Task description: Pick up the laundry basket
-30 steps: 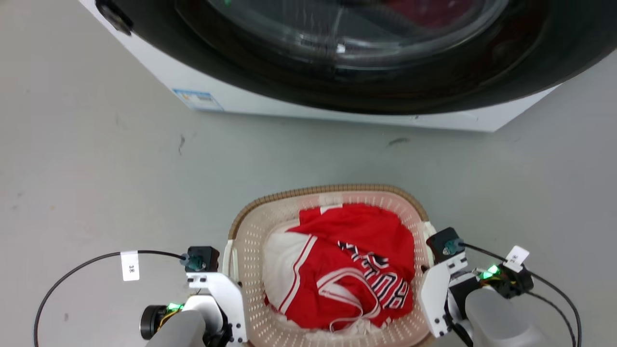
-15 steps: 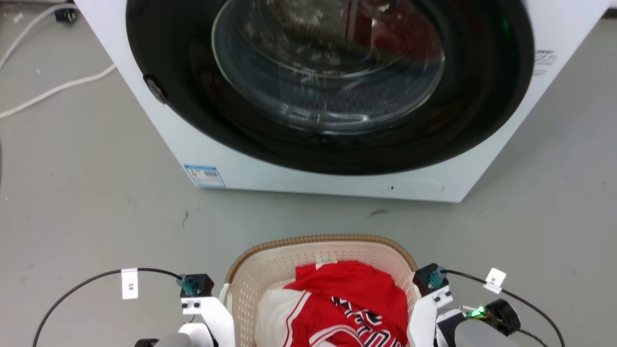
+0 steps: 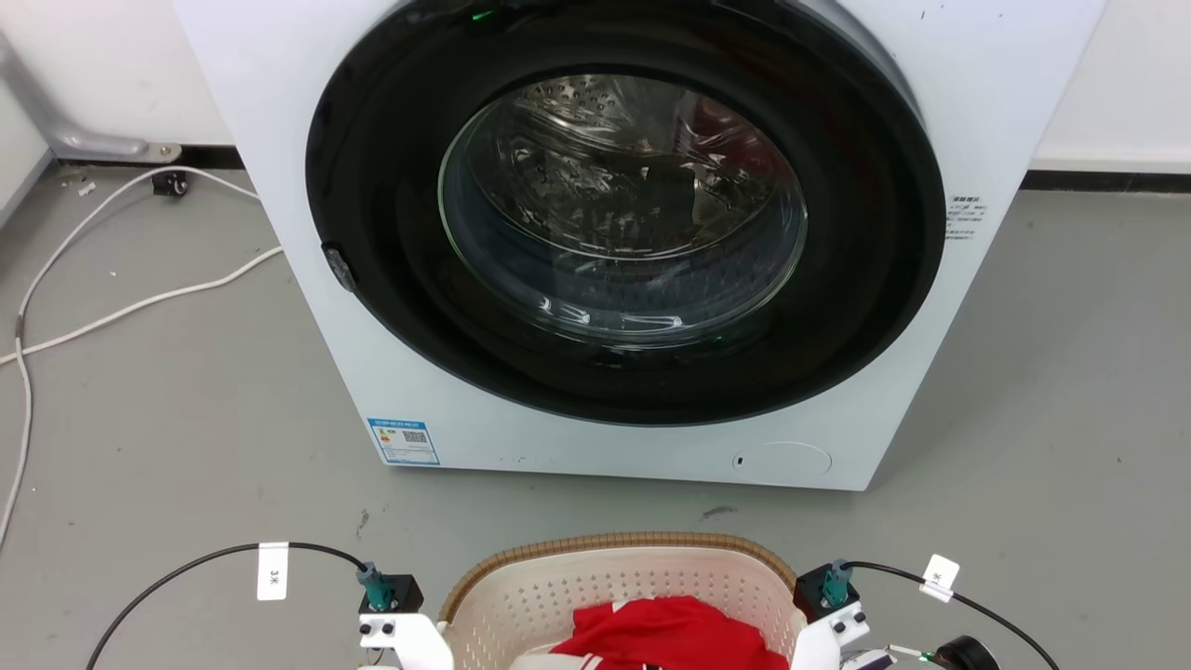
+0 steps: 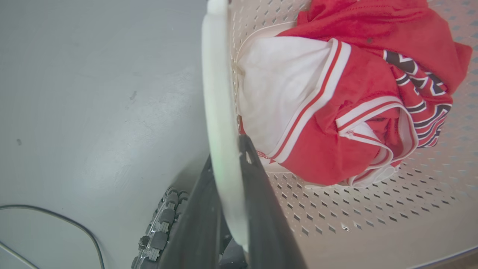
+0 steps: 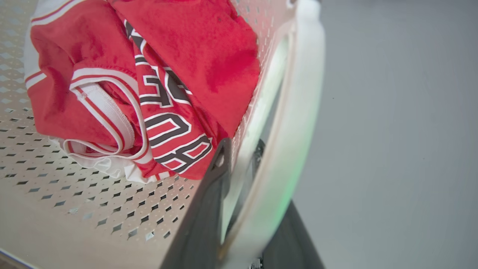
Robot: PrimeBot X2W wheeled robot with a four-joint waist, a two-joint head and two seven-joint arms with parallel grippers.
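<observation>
The laundry basket [image 3: 614, 547], cream perforated plastic with a brown woven rim, sits at the bottom middle of the head view. A red and white jersey [image 3: 672, 629] lies in it. In the left wrist view my left gripper [image 4: 226, 154] is shut on the basket's white side handle [image 4: 218, 97], one dark finger on each side of it. My right gripper [image 5: 242, 149] grips the opposite white handle [image 5: 298, 112] the same way. The basket's perforated wall [image 4: 336, 220] [image 5: 74, 194] and the jersey [image 4: 336, 112] [image 5: 157, 74] show beside the fingers.
A white washer [image 3: 986, 112] with a shut round glass door [image 3: 623, 214] stands on the grey floor just beyond the basket. White cables [image 3: 140, 300] trail across the floor at the left. A wall runs behind the washer.
The head camera has tilted up: more of the washer now shows and the basket has slid to the bottom edge. Both wrists stay beside the basket's sides.
</observation>
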